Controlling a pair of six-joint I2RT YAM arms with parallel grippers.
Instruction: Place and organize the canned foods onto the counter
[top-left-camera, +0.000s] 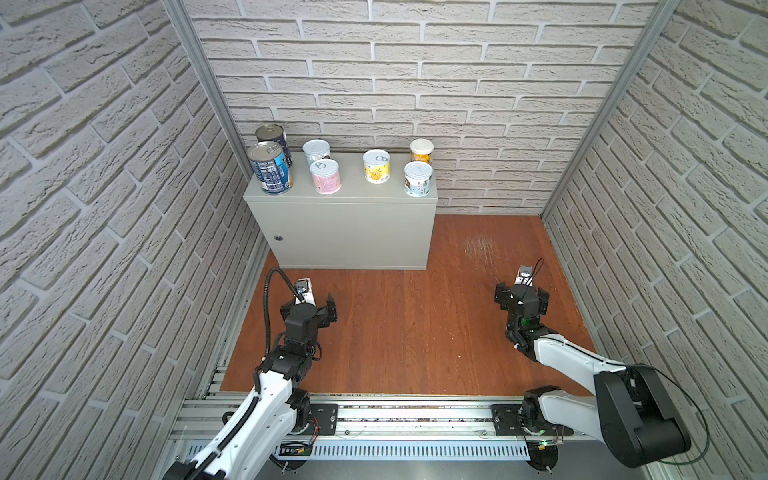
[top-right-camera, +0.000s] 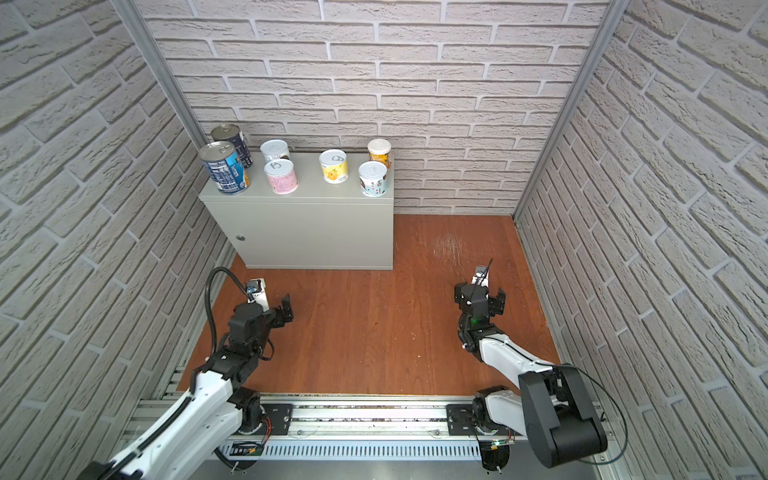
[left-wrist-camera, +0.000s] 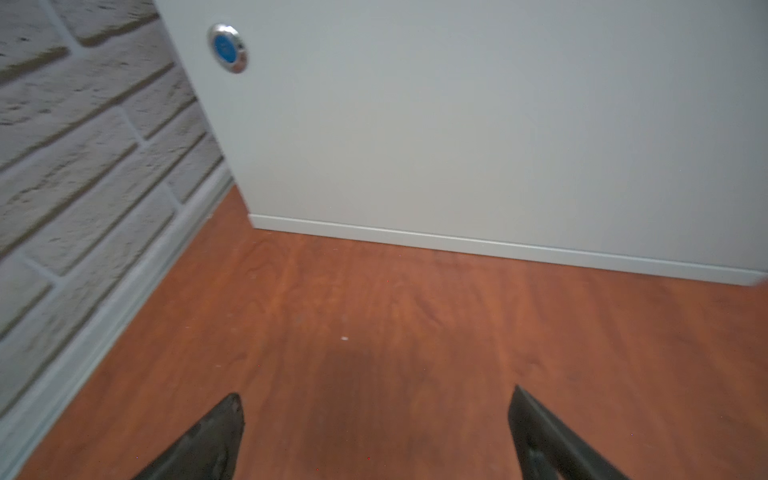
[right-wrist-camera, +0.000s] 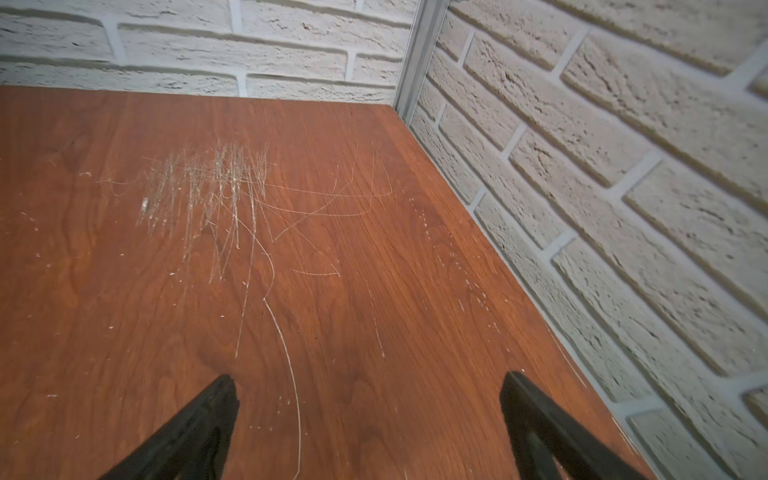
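In both top views, your left gripper sits low over the floor, just in front of the counter. Its jaws are spread wide and grip nothing, and the left wrist view confirms bare floor between the fingertips.

All seven cans stand upright on the counter top, with none on the floor. Left to right:
- two tall blue cans at the left end, one behind the other
- a white can behind a pink can
- a yellow can standing alone
- an orange can behind a blue-and-white can at the right end

Every can lies ahead of and above both grippers, long axis vertical. Your right gripper is likewise spread and empty, well apart from the counter.

Finding: the left arm is the nearer. If any tidying remains, it is the lone yellow can, which breaks the pairing.
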